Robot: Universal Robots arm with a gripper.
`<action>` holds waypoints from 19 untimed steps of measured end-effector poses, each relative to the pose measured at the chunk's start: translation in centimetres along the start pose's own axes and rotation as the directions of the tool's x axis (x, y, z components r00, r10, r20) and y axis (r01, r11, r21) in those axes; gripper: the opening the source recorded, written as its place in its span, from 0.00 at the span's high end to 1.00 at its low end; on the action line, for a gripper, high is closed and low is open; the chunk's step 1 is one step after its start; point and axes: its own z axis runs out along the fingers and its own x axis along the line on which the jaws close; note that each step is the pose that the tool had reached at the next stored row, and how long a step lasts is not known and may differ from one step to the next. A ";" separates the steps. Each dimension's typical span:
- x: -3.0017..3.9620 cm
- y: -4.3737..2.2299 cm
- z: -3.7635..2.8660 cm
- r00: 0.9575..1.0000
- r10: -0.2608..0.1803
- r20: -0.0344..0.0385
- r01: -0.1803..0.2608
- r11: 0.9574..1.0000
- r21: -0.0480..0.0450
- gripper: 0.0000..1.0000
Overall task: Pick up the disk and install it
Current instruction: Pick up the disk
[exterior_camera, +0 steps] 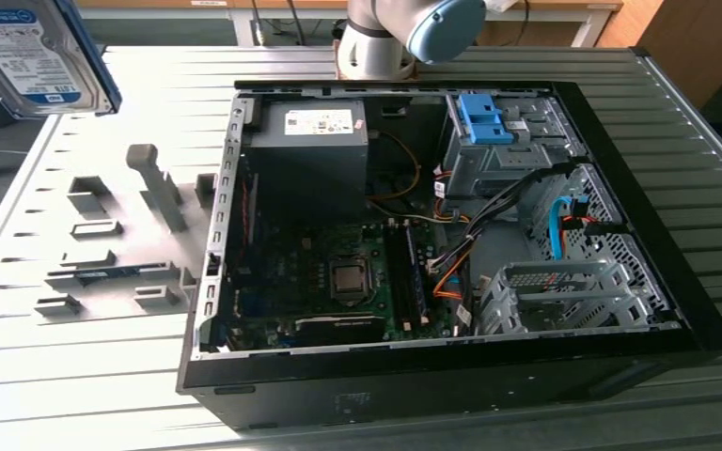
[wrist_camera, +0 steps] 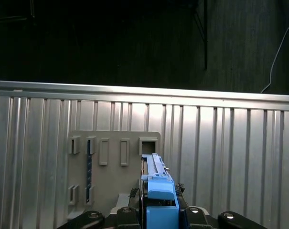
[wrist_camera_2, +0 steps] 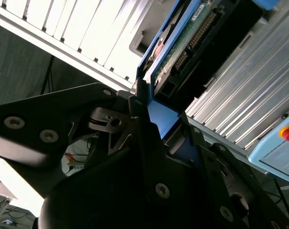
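Exterior view puts the disk [exterior_camera: 29, 52], a flat silver-grey hard drive with a blue-and-white label and blue plastic carrier rails, high in the air at the exterior view's left. It hangs above the slatted metal table [exterior_camera: 86, 395] and well apart from the open black computer case [exterior_camera: 699, 310]. In the second wrist view the black gripper [wrist_camera_2: 158, 119] is closed on the drive's blue carrier, with the green circuit board facing the camera. In the first wrist view the drive stands edge-on between the jaws, over a grey fixture plate [wrist_camera: 113, 157] of small rectangular holders. Picking up looks complete, since the drive is off the plate and clear of everything, so the work seems to stand at the carry toward the case. Installing would, I judge, call for bringing the drive across to the metal drive cages [exterior_camera: 549, 291] at the case's far side. The blue rails would have to line up squarely with a bay, clear of the loose cables [exterior_camera: 455, 258]. Which bay is meant cannot be told.
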 end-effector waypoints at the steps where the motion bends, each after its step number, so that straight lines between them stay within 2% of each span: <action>1: 0.00 0.00 -0.09 1.000 0.000 0.000 0.000 1.000 0.000 0.64; 19: -0.02 0.02 -1.57 1.000 0.000 0.000 0.000 1.000 0.000 0.64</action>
